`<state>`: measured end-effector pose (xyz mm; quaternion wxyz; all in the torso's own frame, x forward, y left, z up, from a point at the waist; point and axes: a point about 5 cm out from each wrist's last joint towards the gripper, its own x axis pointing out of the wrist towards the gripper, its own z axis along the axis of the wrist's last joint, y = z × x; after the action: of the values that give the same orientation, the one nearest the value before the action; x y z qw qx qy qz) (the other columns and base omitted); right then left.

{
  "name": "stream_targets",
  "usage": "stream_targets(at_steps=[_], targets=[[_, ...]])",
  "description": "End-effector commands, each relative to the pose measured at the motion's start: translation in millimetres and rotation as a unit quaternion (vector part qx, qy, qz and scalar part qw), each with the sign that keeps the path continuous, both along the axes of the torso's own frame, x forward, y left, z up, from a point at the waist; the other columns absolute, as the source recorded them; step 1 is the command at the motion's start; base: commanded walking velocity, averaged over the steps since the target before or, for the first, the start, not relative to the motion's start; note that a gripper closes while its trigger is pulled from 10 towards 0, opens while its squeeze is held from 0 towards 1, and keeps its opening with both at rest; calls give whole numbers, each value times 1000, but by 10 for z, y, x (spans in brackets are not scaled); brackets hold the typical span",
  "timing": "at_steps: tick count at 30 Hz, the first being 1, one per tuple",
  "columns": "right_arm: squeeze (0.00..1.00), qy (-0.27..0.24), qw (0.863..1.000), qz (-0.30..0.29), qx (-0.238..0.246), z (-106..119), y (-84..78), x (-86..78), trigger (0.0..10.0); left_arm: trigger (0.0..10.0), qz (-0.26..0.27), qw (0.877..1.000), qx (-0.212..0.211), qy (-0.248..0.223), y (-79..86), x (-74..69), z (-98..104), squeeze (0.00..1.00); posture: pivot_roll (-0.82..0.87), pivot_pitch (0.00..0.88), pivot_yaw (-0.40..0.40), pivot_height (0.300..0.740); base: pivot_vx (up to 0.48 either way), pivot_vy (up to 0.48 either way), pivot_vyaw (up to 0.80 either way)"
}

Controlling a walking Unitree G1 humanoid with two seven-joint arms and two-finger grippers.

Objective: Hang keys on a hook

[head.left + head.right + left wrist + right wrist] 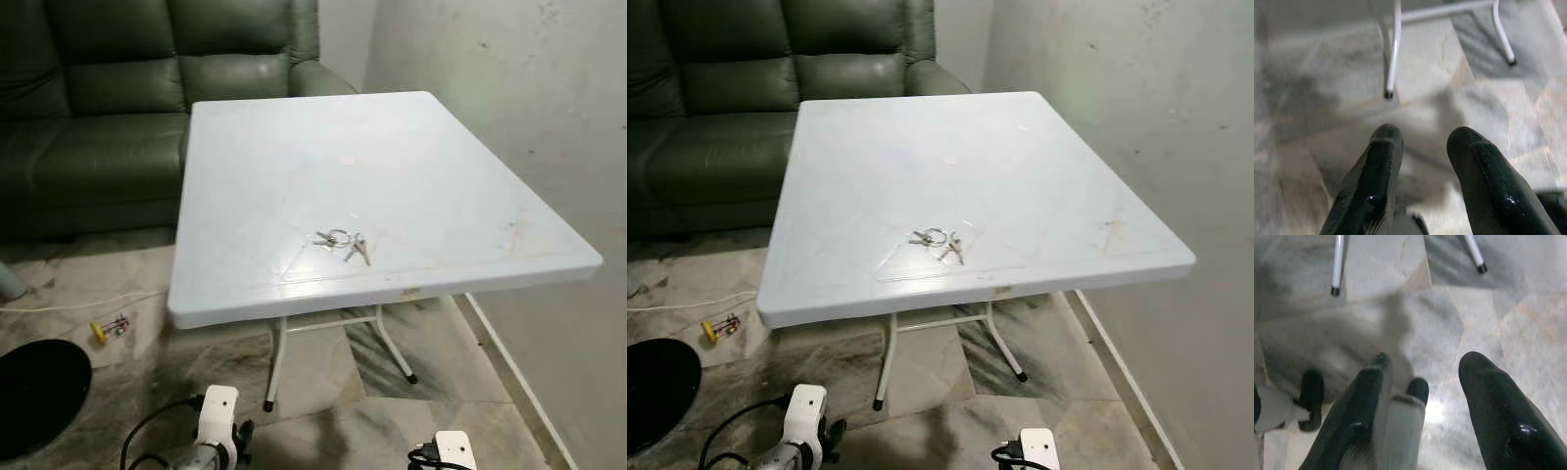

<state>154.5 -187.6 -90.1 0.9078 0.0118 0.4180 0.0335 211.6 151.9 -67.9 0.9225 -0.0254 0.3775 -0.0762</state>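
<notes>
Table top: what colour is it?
White table top, with faint stains; clearest in the left eye view.

One table point(294, 157) standing, two white legs point(276, 362) showing. One key bunch point(343, 242) lying on it toward 6 o'clock. One green sofa point(108, 108) sitting at 11. One small yellow-red item point(110, 328) lying at 8. Two grippers hanging, left point(1422, 144), right point(1422, 367).

The head's two eyes look forward and down at the table point(392, 166) at twelve o'clock; both wrist cameras face the floor point(1312, 98) closely, sharing its legs point(1337, 264).
</notes>
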Motion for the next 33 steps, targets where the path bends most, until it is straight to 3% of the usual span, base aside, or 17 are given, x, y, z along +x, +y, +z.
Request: stream_targets(at_steps=[1, 5, 6, 7, 13, 15, 19, 21, 24, 29, 33], targets=[[0, -56, 998, -2, -1, 127, -35, 224, 10000, 10000, 10, 998, -14, -64, -32, 245, 178, 0, 55, 0, -27, 740, 0, 0, 0], [0, -116, 993, -7, -5, 286, -117, 444, 10000, 10000, 5, 991, -40, -127, -102, 485, 387, 0, 56, 0, -33, 740, 0, 0, 0], [0, -116, 993, -7, -5, 286, -117, 444, 10000, 10000, 5, 991, -40, -127, -102, 485, 387, 0, 56, 0, -33, 740, 0, 0, 0], [0, -142, 990, -8, -11, 362, -166, 533, 10000, 10000, -20, 987, -47, -153, -182, 568, 476, 0, 58, 0, -36, 740, 0, 0, 0], [0, -179, 983, -22, -14, 478, -265, 649, 10000, 10000, -96, 972, -58, -204, -440, 683, 646, 0, 65, 0, -41, 740, 0, 0, 0], [0, -200, 979, -33, -18, 542, -312, 709, 10000, 10000, -169, 955, -56, -236, -678, 711, 751, 0, 64, 0, -35, 740, 0, 0, 0], [0, -218, 975, -41, -18, 595, -327, 760, 10000, 10000, -223, 935, -66, -267, -891, 714, 857, 0, 58, 0, -28, 740, 0, 0, 0], [0, -236, 970, -49, -22, 649, -336, 811, 10000, 10000, -263, 916, -74, -295, -1061, 707, 958, 0, 54, 0, -23, 740, 0, 0, 0], [0, -254, 965, -56, -15, 702, -318, 869, 10000, 10000, -288, 898, -87, -321, -1179, 695, 1055, 0, 52, 0, -23, 740, 0, 0, 0], [0, -280, 958, -56, -6, 773, -272, 939, 10000, 10000, -315, 877, -84, -354, -1254, 678, 1165, 0, 50, 0, -26, 740, 0, 0, 0], [0, -311, 949, -52, 7, 870, -223, 1018, 10000, 10000, -302, 867, -86, -387, -1191, 729, 1314, 0, 54, 0, -27, 740, 0, 0, 0]])
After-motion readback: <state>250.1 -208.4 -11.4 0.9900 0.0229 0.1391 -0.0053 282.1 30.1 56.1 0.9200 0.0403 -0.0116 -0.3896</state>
